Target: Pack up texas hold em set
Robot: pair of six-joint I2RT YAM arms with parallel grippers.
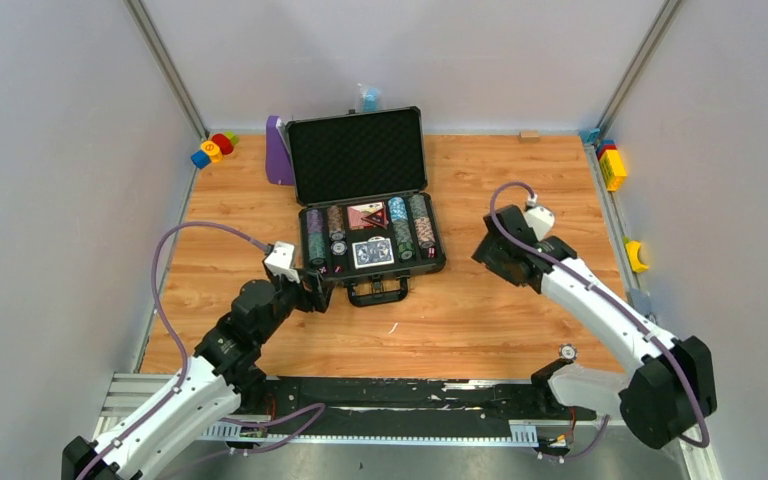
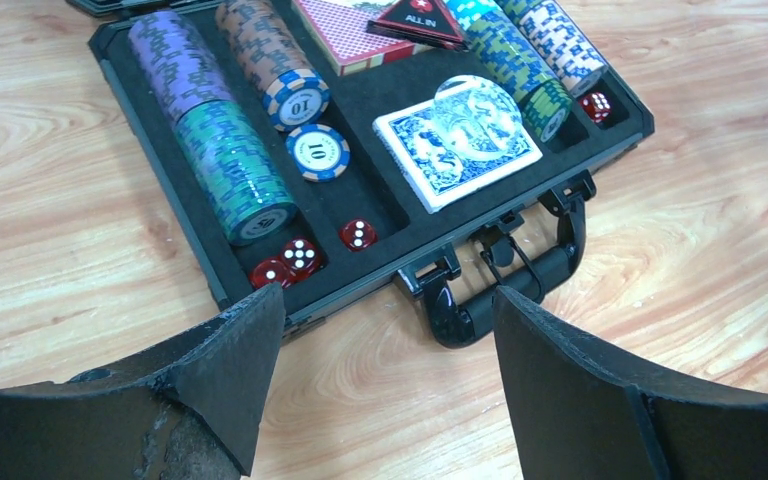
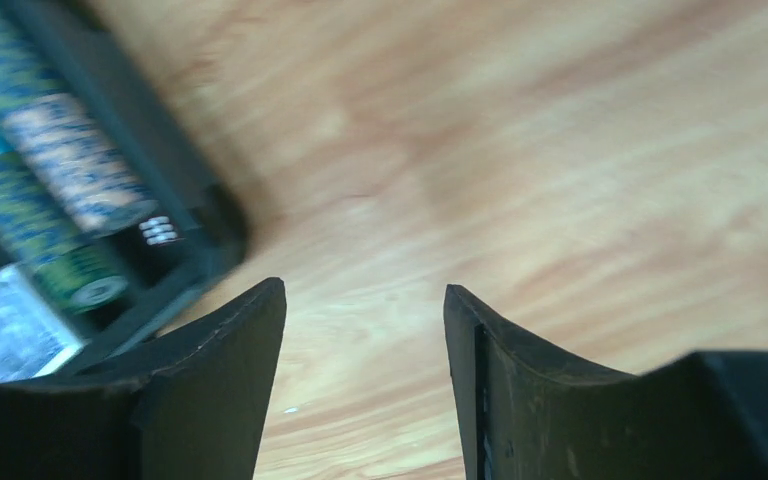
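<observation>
**Top view.** The case sits open in the upper middle of the frame on the wood-grain tabletop. Its lid stands upright, lined with dimpled black foam. The tray looks filled, so I judge the packing done and closing to be the step in hand. The left gripper hangs just off the tray's lower left corner, and the right gripper is near its right side. A purple stand leans just left of the lid, and toy blocks lie in the upper left corner.

**Left wrist.** The left gripper is spread wide with nothing between its fingers, and the hooped black handle lies just beyond them. Striped chips lie in ribbed rows in the foam channels. One chip lies flat by itself at centre. A blue deck carries a clear round button. A red deck sits at the top edge, and glossy red dice are at the lower left.

**Right wrist.** This view is blurred. The right gripper is partly spread and seems empty over bare wood, with the case corner at the left edge.

Next, one gripper has to reach behind the rigid lid and tip it forward onto the tray. The other should steady the base, since the smooth shell may slide on the wood. The latches follow.
</observation>
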